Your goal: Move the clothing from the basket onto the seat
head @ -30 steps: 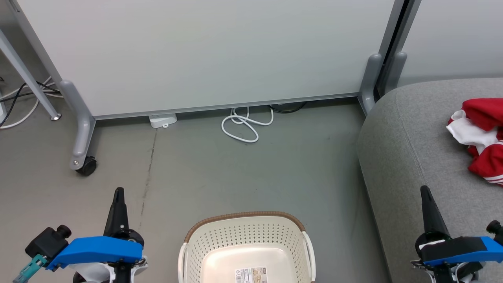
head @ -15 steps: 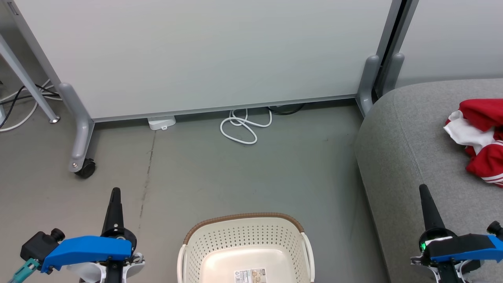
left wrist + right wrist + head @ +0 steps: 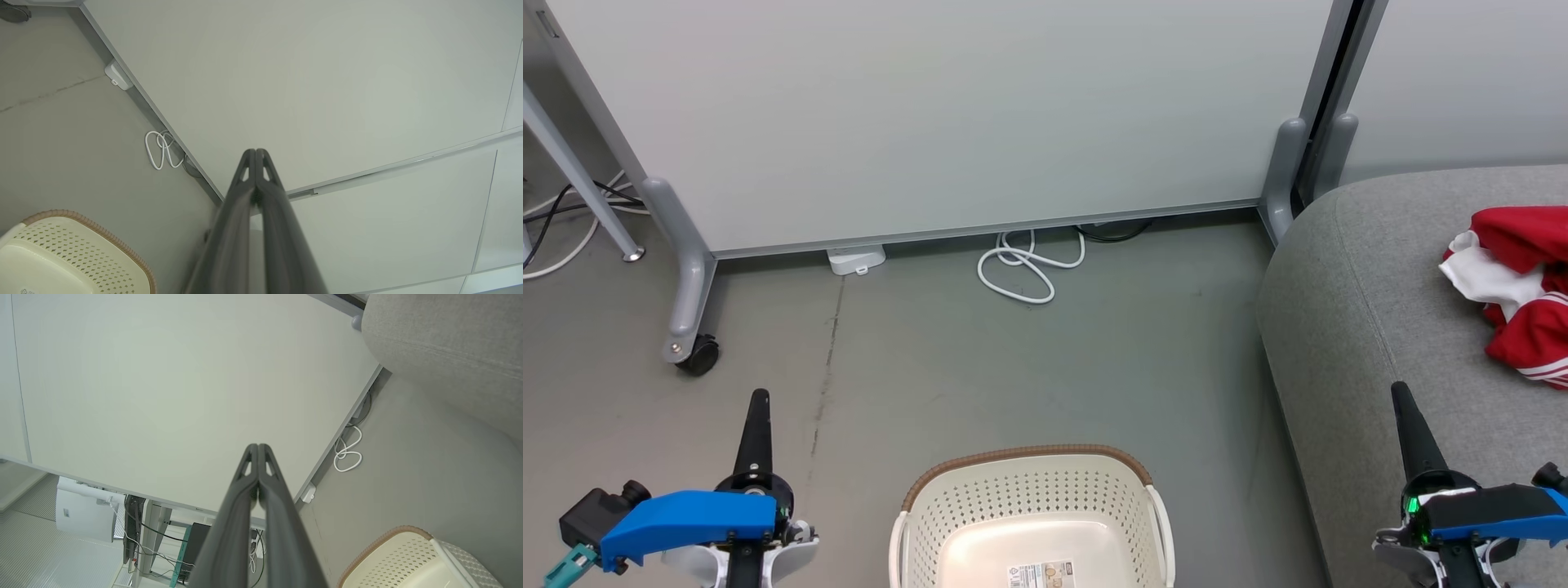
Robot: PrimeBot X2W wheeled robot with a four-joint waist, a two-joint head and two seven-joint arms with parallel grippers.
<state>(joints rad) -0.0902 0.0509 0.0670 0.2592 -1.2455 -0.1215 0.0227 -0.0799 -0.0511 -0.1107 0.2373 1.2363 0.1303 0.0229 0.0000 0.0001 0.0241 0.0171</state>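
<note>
Laundry basket (image 3: 1029, 451), cream-white perforated plastic w/ brown woven-look rim, sits low centre between the two arms. The part in view shows bare bottom + printed label (image 3: 1045, 572), no fabric. Red-and-white soft jerseys (image 3: 1519, 286) lie bunched on the big grey upholstered seat cushion (image 3: 1372, 278), ahead and to the right of the right gripper (image 3: 1398, 389), well apart from the left gripper (image 3: 759, 398). Both grippers: fingers pressed together, holding nothing. Looks not done yet, I'd say; picking up the jerseys falls to the right arm.
</note>
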